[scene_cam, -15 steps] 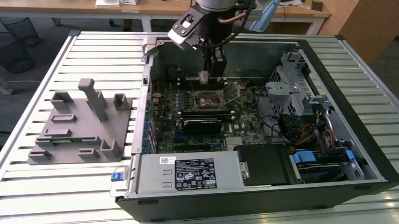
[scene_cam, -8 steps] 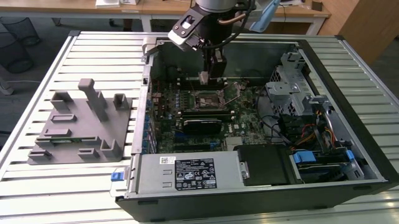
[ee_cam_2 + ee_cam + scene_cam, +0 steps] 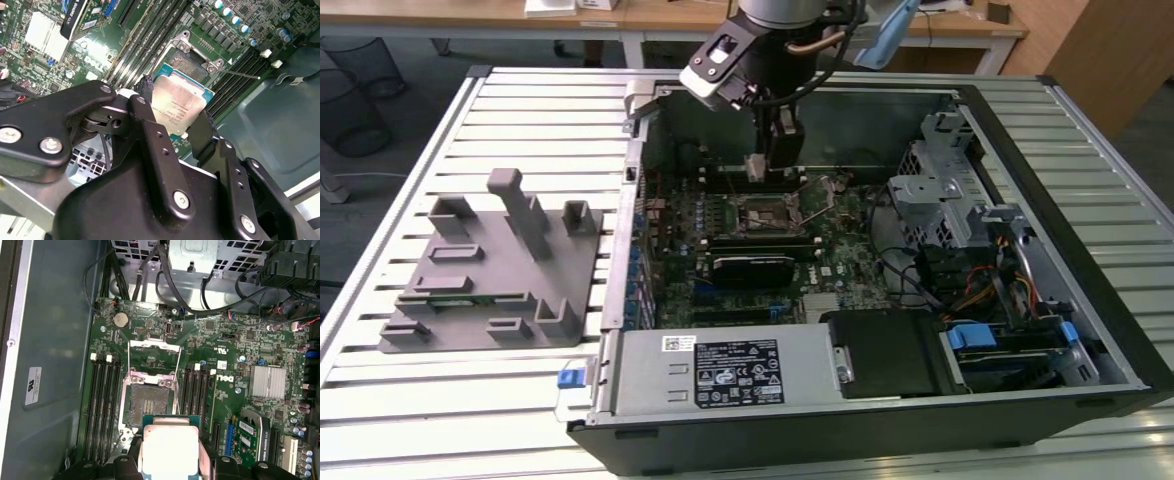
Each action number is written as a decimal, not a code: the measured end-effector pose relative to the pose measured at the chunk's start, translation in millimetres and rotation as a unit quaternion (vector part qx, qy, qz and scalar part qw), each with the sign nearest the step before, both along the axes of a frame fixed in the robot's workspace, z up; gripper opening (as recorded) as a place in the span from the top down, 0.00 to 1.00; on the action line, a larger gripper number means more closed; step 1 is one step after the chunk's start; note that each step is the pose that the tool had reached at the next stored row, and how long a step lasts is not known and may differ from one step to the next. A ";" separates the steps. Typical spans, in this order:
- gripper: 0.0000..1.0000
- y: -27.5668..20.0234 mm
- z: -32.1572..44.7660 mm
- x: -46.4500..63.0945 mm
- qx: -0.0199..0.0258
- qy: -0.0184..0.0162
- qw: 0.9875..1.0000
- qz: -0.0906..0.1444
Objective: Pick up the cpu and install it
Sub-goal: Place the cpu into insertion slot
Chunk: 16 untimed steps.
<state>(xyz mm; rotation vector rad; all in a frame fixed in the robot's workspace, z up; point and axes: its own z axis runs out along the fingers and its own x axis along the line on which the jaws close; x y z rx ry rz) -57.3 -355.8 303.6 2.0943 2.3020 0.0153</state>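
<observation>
Your gripper [image 3: 175, 114] is clenched on the cpu [image 3: 167, 447], gripping two opposite edges, in the upper centre of the exterior view. The cpu hangs unseated near the open socket [image 3: 147, 402], whose frame [image 3: 152, 357] is tipped up. Memory slots [image 3: 102, 405] crowd both sides of the socket. The case [image 3: 1087, 255] is open overhead.

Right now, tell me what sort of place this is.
Probably a robotics lab: an open black computer case lies on a ribbed metal table, wooden desks stand behind, and the gripper holds a square silver-topped cpu.
</observation>
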 end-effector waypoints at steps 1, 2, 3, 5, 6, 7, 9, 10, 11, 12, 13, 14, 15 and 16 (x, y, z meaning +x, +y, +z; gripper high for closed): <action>0.47 0.3 -0.4 0.0 0.000 0.000 1.000 0.000; 0.47 1.3 -1.1 0.0 0.000 0.001 1.000 0.000; 0.47 2.6 -2.0 0.0 0.000 0.002 1.000 -0.001; 0.47 5.6 -4.5 0.1 0.000 0.003 1.000 -0.001; 0.47 7.2 -5.8 0.2 0.000 0.004 1.000 -0.001; 0.47 8.5 -7.0 0.5 0.000 0.005 1.000 -0.002; 0.47 10.1 -9.4 1.4 0.000 0.006 1.000 -0.003; 0.47 10.5 -10.8 2.0 0.000 0.007 1.000 -0.003; 0.47 10.7 -12.2 2.5 0.000 0.008 1.000 -0.004; 0.47 10.8 -13.4 2.8 0.000 0.009 1.000 -0.004; 0.47 10.9 -14.5 2.9 0.000 0.009 1.000 -0.004; 0.47 10.9 -15.4 3.0 0.000 0.009 1.000 -0.005; 0.47 11.0 -16.3 3.0 0.000 0.009 1.000 -0.005; 0.47 11.0 -17.2 3.1 0.000 0.009 1.000 -0.005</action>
